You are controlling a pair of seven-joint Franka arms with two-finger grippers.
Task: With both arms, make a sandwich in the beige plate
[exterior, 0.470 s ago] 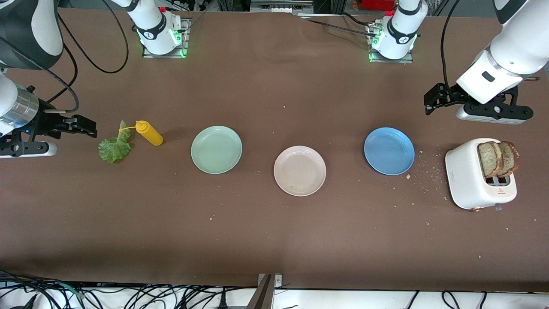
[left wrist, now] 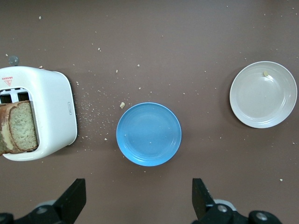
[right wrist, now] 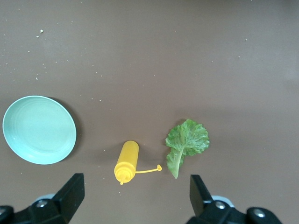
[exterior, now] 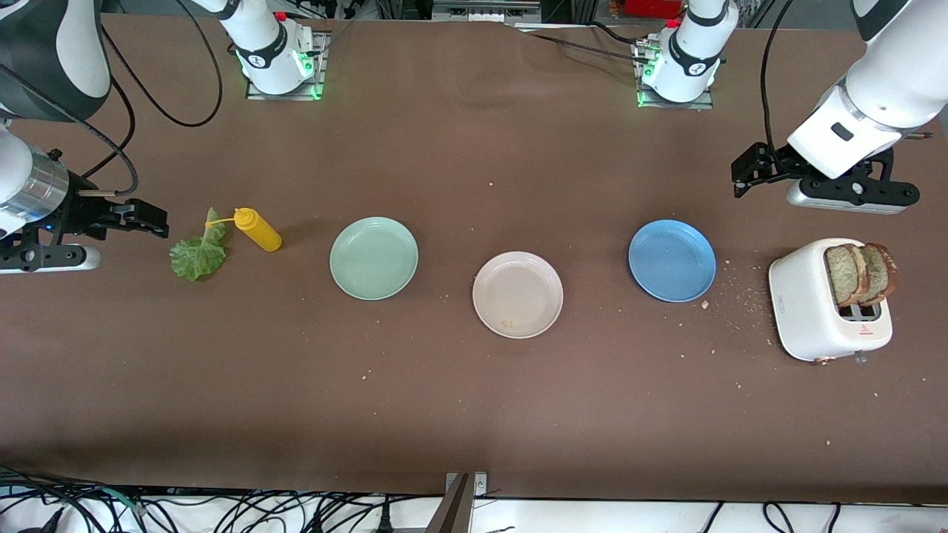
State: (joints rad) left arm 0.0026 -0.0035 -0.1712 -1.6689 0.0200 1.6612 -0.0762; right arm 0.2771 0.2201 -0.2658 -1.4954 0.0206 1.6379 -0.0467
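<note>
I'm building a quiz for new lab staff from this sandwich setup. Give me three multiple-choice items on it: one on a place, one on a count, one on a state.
1. Where are the bread slices?
A. On the beige plate
B. In the toaster
C. On the blue plate

2. How many plates are on the table?
A. Two
B. Three
C. Four

3. How do the two pincers stand?
A. Both open and empty
B. Both shut on bread
C. One holds the lettuce

Key:
1 B: the bread slices stand up out of the toaster; the beige plate and blue plate hold no bread.
2 B: the green plate, beige and blue plates.
3 A: the left pincer and right pincer show spread fingers with nothing between; the lettuce leaf lies on the table by the mustard bottle.
</note>
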